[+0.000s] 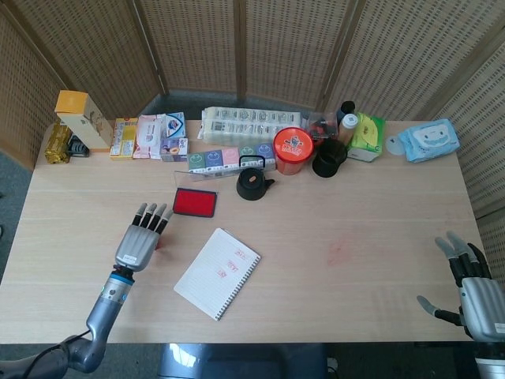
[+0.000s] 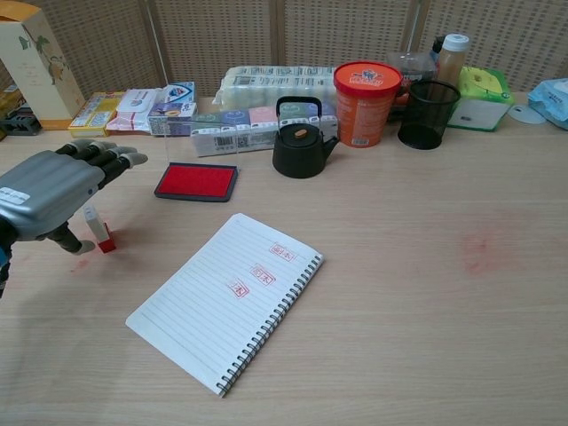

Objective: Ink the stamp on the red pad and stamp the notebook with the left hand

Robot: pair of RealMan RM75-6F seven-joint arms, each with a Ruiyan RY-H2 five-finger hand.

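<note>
left hand: fingers spread, holding nothing | over stamp | contact unclear

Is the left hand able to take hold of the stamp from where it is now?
Probably yes. The left hand hovers right over the stamp, fingers apart, with nothing between them.

Head looks down; chest views table low, nearer.
</note>
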